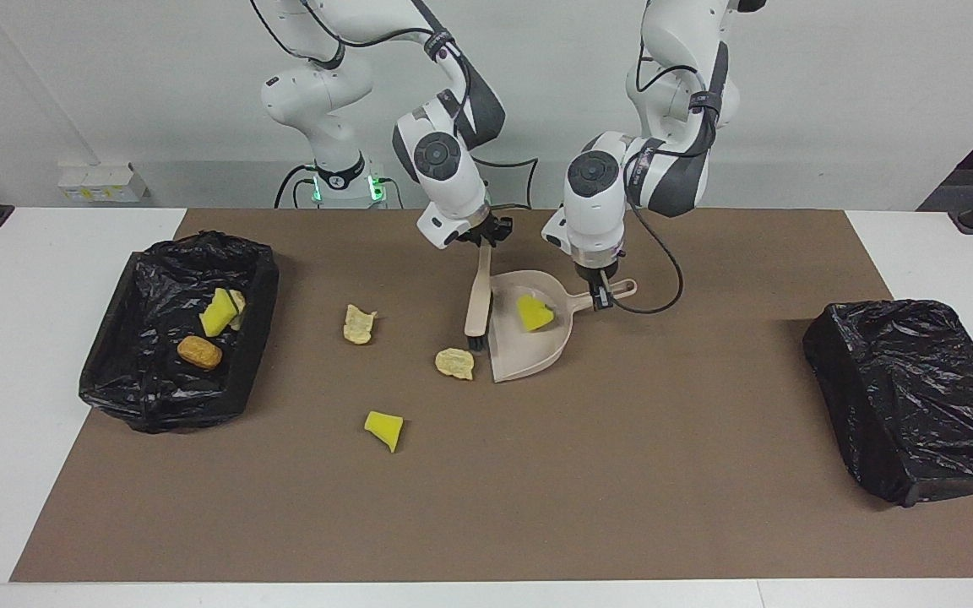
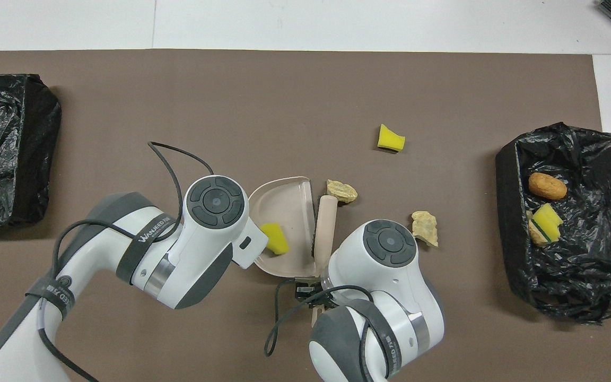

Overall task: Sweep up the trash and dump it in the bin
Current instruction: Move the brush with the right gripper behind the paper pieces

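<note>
Left gripper (image 1: 600, 297) and right gripper (image 1: 485, 239) both clamped, lowered.

table (image 1: 47, 253) | brown mat (image 1: 622, 473) (covering most) | on mat: two bins (image 1: 174, 333), dustpan (image 1: 529, 338), scraps (image 1: 384, 428)

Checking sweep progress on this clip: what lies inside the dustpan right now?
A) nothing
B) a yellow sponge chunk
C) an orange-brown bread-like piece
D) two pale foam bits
B: one yellow sponge chunk sits in the dustpan, with the brush at the pan's open edge.
</note>
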